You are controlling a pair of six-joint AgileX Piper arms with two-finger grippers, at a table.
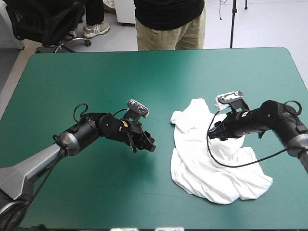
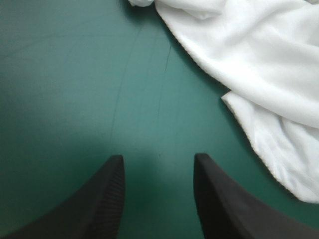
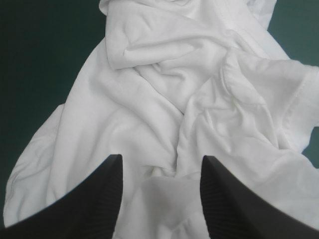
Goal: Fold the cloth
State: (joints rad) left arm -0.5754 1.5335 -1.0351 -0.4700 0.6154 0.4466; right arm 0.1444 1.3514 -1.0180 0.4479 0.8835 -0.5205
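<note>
The white T-shirt (image 1: 211, 163) lies crumpled on the right half of the teal-green table. My right gripper (image 1: 215, 131) hovers over its upper middle, fingers open; in the right wrist view the T-shirt (image 3: 169, 99) fills the space ahead of and under the right gripper (image 3: 160, 162). My left gripper (image 1: 147, 143) stands open over bare cover, a short way left of the shirt. In the left wrist view the T-shirt (image 2: 259, 64) lies ahead and to one side of the left gripper (image 2: 158, 162), with nothing between its fingers.
The teal-green cover (image 1: 96, 86) is bare across the left and far parts of the table. A person (image 1: 168, 24) stands just beyond the far edge, not over the top.
</note>
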